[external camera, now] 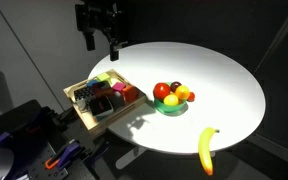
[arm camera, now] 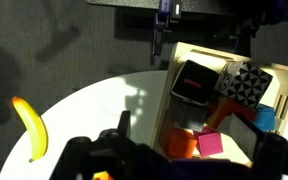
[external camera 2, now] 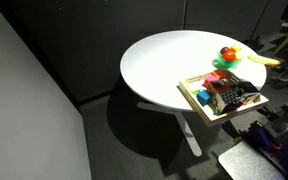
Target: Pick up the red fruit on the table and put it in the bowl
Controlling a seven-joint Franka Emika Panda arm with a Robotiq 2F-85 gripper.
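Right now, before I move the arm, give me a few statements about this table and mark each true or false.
1. The banana lies inside the green bowl. False: it lies on the bare white table near the edge, apart from the bowl.
2. A red fruit sits in the bowl. True.
3. The gripper is holding a fruit. False: it hangs well above the table with nothing between its fingers.
4. The wooden tray is empty. False: it holds several coloured items.
5. The tray sits beside the bowl. True.
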